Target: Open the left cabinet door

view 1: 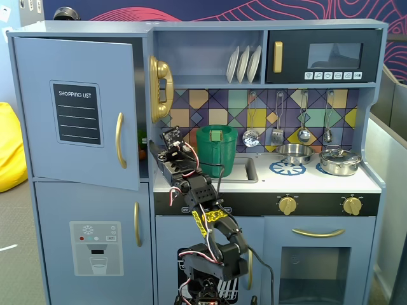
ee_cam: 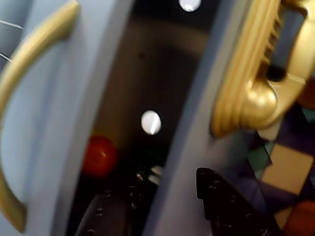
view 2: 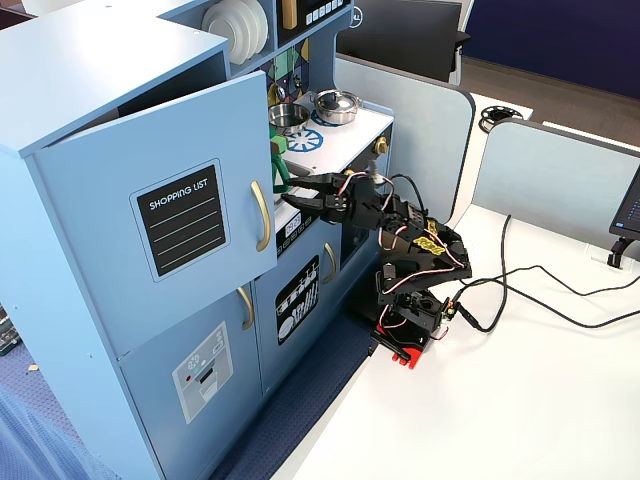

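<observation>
The left cabinet door (view 1: 76, 108), blue-grey with a black "SHOPPING LIST" panel and a curved gold handle (view 1: 119, 140), stands partly open, swung outward on its left hinge. It also shows in another fixed view (view 2: 170, 220) and at the left of the wrist view (ee_cam: 54, 98). My gripper (view 1: 159, 155) is open at the door's free edge, beside the dark gap. In the wrist view my gripper (ee_cam: 162, 206) has one finger (ee_cam: 106, 216) in the gap and the other finger (ee_cam: 221, 201) outside the cabinet's side wall. It holds nothing.
A red ball (ee_cam: 100, 156) lies inside the fridge. A gold toy phone (view 1: 160, 79) hangs just right of the gap. A green pot (view 1: 216, 149) stands on the counter behind the arm. The dispenser door (view 1: 95, 248) is below. Cables (view 2: 540, 290) trail over the white table.
</observation>
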Robot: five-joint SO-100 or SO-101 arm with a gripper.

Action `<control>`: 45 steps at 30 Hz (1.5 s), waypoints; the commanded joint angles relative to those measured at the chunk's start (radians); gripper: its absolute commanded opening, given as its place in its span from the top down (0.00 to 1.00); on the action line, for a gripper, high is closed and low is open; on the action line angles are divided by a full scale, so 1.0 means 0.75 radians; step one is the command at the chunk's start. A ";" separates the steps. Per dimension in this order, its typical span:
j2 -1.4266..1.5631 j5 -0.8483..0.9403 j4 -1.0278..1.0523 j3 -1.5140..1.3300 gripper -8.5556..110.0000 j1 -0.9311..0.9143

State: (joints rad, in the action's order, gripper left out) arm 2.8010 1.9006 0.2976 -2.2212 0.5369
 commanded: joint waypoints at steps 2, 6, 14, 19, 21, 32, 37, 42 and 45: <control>-0.133 -0.051 -0.074 0.041 0.90 -0.022; -0.219 -0.020 -0.166 0.033 0.90 0.057; -0.225 0.135 -0.209 0.031 0.90 0.399; -0.278 0.213 -0.268 0.035 0.90 0.581; -0.311 0.231 -0.321 0.027 0.90 0.648; -0.411 0.278 -0.442 0.016 0.90 0.777; -0.301 0.098 -0.250 -0.006 0.90 0.374; -0.149 -0.160 0.252 -0.010 0.91 -0.096; -0.080 -0.270 0.650 -0.037 0.92 -0.344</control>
State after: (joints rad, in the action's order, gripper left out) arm 2.6691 1.7963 0.4740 -2.2442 0.5031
